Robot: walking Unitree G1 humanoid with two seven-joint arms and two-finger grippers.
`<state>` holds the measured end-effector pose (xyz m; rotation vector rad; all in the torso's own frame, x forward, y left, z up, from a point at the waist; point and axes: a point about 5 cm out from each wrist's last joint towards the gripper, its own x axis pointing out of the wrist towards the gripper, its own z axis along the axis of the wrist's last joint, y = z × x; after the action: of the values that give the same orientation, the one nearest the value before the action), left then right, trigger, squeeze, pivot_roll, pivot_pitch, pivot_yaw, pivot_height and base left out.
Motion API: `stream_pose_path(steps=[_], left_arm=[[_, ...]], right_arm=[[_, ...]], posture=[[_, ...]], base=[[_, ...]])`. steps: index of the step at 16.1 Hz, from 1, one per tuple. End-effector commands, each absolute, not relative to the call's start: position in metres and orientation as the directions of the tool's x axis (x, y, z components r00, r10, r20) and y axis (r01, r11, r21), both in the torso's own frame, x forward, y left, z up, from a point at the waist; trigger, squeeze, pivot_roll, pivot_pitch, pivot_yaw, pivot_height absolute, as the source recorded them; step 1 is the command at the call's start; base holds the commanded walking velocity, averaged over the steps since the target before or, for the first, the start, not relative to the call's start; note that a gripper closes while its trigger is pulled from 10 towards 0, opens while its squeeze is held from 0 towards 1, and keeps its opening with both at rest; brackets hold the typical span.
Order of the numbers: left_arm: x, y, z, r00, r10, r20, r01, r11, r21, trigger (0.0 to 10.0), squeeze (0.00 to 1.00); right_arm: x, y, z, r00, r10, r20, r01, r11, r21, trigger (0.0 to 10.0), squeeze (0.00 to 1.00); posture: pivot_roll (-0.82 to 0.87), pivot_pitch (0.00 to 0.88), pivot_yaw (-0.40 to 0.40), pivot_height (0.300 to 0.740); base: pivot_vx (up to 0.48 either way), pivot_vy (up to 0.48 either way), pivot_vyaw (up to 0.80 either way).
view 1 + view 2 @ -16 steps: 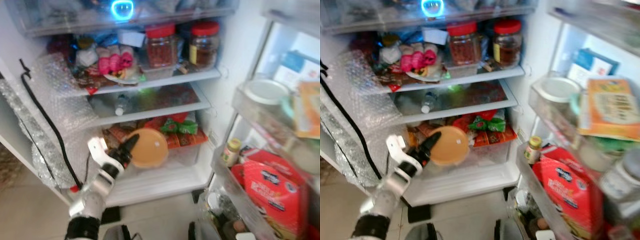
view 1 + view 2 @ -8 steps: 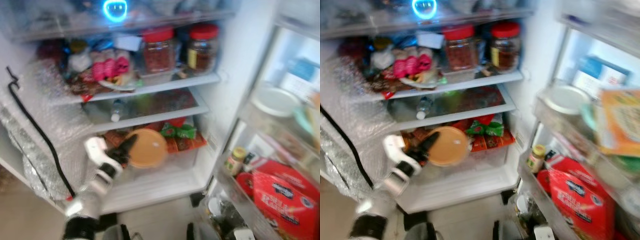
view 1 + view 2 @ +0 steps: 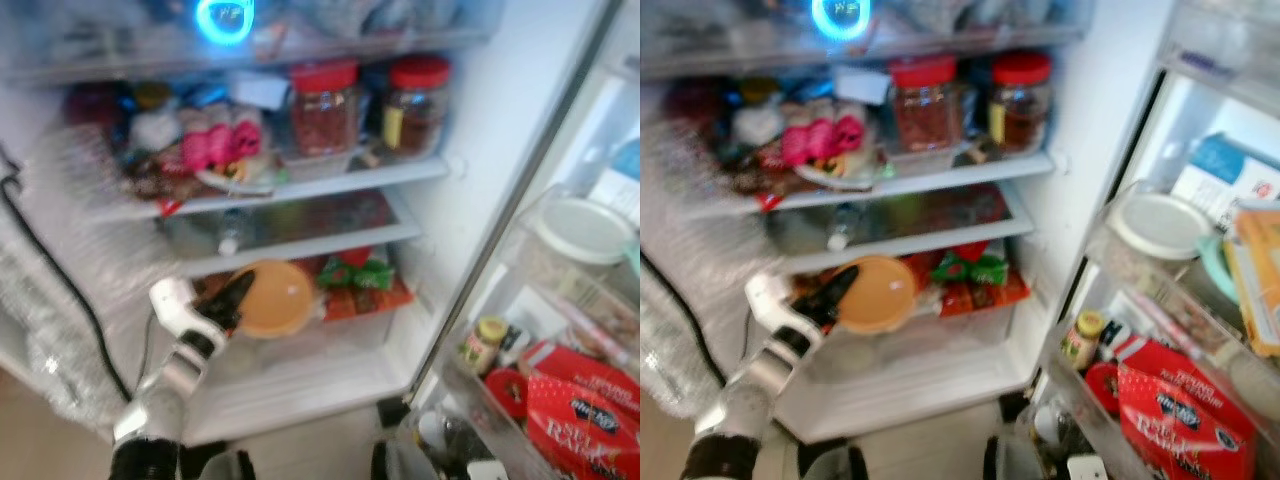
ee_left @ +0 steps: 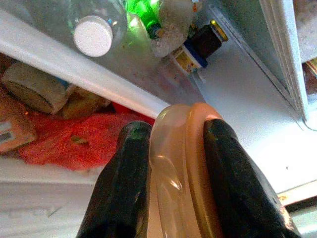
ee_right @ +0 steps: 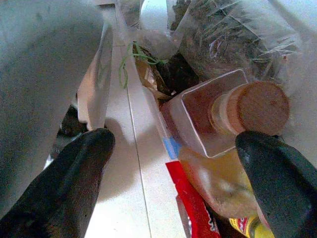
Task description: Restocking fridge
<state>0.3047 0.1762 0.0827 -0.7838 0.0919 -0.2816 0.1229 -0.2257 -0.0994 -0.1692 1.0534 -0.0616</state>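
Though blurred, left gripper (image 3: 236, 297) on orange container (image 3: 272, 298).

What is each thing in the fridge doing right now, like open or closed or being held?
Fridge door: open.
Orange-lidded container: lid on, held at the bottom drawer.
Left gripper: jaws shut on the container's rim.
Right gripper: jaws open, holding nothing.
Two red-lidded jars: upright, lids on.
Water bottle: lying down, capped.
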Motion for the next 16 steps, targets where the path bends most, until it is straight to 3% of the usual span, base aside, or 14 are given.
stream_pose_path(steps=[1, 14, 16], left_arm=[[0.3086, 0.1633, 0.0897, 0.946, -0.322, 0.049, 0.262, 0.664, -0.701, 10.0, 0.0], [0.3114, 0.1584, 0.0942, 0.939, -0.338, 0.063, 0.286, 0.666, -0.689, 10.0, 0.0], [0.314, 0.1562, 0.0994, 0.94, -0.333, 0.073, 0.29, 0.672, -0.682, 10.0, 0.0]], right_arm=[[0.1279, -0.2274, -0.0972, 0.512, -0.134, -0.849, -0.027, 0.985, -0.172, 10.0, 0.0], [0.1279, -0.2272, -0.0973, 0.512, -0.132, -0.849, -0.031, 0.985, -0.172, 10.0, 0.0], [0.1279, -0.2273, -0.0972, 0.513, -0.132, -0.848, -0.032, 0.984, -0.173, 10.0, 0.0]], posture=[[-0.13, 0.003, 0.007, 0.602], [-0.13, 0.0, 0.005, 0.602], [-0.13, 0.0, 0.005, 0.602]], base=[[0.281, 0.0, 0.0], [0.274, 0.0, 0.0], [0.0, 0.0, 0.0]])
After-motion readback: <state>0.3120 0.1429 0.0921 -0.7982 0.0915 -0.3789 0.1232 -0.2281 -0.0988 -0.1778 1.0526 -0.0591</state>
